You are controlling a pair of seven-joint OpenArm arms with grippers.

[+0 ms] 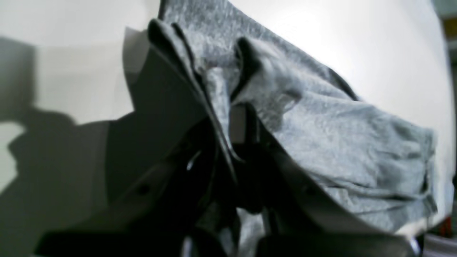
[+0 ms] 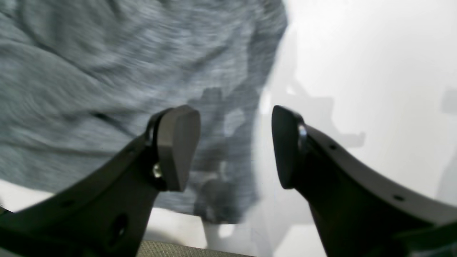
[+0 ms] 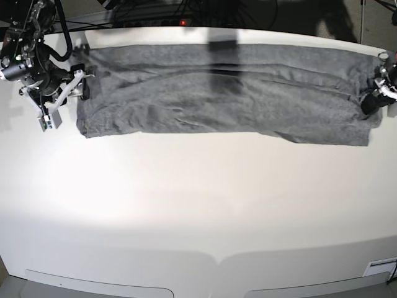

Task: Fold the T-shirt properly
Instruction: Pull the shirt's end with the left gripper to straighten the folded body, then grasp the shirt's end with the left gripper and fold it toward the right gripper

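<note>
The left gripper [image 1: 210, 53] is clamped on the T-shirt [image 3: 223, 93] at the bench's [image 3: 198, 211] far edge — the right gripper [image 2: 234, 146] gapes empty, so a one-sided pull could skew the cloth.

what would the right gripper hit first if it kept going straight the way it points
Most likely the edge of the T-shirt: the open right gripper points at the cloth's side edge, one finger over grey fabric, the other over bare table. Depth is unclear.

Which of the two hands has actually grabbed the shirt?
The left hand, clamped on a bunched fold of the T-shirt. The right hand hangs open above the shirt's other end, with nothing between its fingers.
</note>
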